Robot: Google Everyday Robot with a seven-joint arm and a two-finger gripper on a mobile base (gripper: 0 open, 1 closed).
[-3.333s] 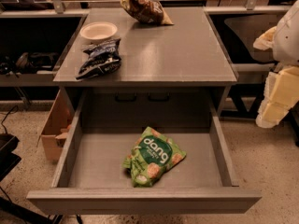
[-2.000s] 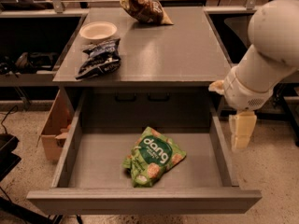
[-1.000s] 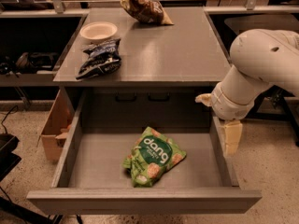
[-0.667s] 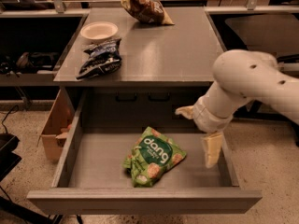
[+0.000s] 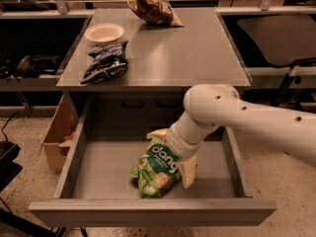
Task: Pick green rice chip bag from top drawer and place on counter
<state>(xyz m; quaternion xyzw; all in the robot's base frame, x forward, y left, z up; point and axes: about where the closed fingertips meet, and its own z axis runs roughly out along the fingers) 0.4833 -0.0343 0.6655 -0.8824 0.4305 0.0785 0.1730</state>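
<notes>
Green crinkly film identifies the green rice chip bag. It lies flat, printed face up, on the floor of the top drawer, directly under the pincer. The pincer is open. One of its cream fingers stands just right of the bag and the other at the bag's rear edge. Neither visibly squeezes the film.

Orientation: the long axis runs diagonally, from the end nearest the drawer front up to the lettered end beneath the pincer's wrist. The fingers straddle that lettered end roughly across the axis.

Probable faults:
1. The film is thin and slippery. Closing may catch only a fold, and the bag may slip out on lifting.
2. The fingertips sit low and may scrape the drawer floor.
3. The counter lies above and behind the pincer. A dangling bag may snag its front edge.
</notes>
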